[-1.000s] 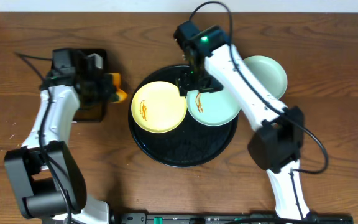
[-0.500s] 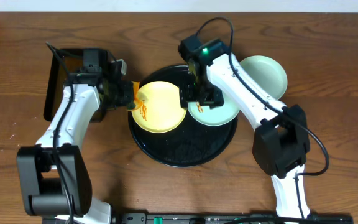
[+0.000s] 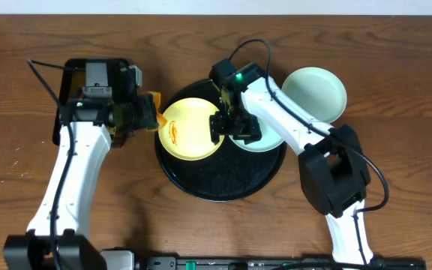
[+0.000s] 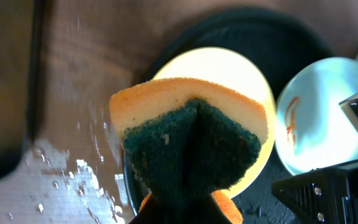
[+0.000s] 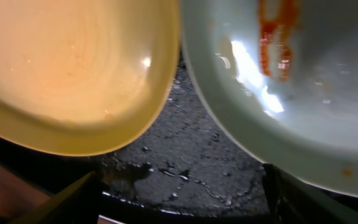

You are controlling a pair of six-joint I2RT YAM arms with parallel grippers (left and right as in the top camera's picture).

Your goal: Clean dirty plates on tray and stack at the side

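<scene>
Overhead: a large, round black tray (image 3: 220,180) with a raised rim lies mid-table on the brown wooden table (image 3: 396,180). On its left half sits a small, round, pale yellow plate (image 3: 193,129) with an orange-brown smear. Just beside it on the right, also on the tray, is a pale mint-blue plate (image 3: 265,139), partly hidden by the right arm. A second mint-blue plate (image 3: 315,91) rests off the tray at its upper right. The left gripper (image 3: 142,114) is clenched on an orange sponge (image 3: 154,105) at the yellow plate's left edge, over a smaller rectangular tray (image 3: 67,75). The right gripper (image 3: 231,127) hangs over the seam between the two plates on the tray.

Left wrist: the sponge (image 4: 191,137), orange foam with a dark green scouring face, is pinched from below and hangs before the yellow plate (image 4: 235,68). The mint-blue plate (image 4: 309,118) shows its smear, and water beads on the table (image 4: 86,74).

Right wrist: the right gripper (image 5: 179,180) has its jaws spread wide with nothing between them, above the wet, textured black tray (image 5: 185,155), between the yellow plate (image 5: 73,68) and the smeared mint-blue plate (image 5: 303,93).
</scene>
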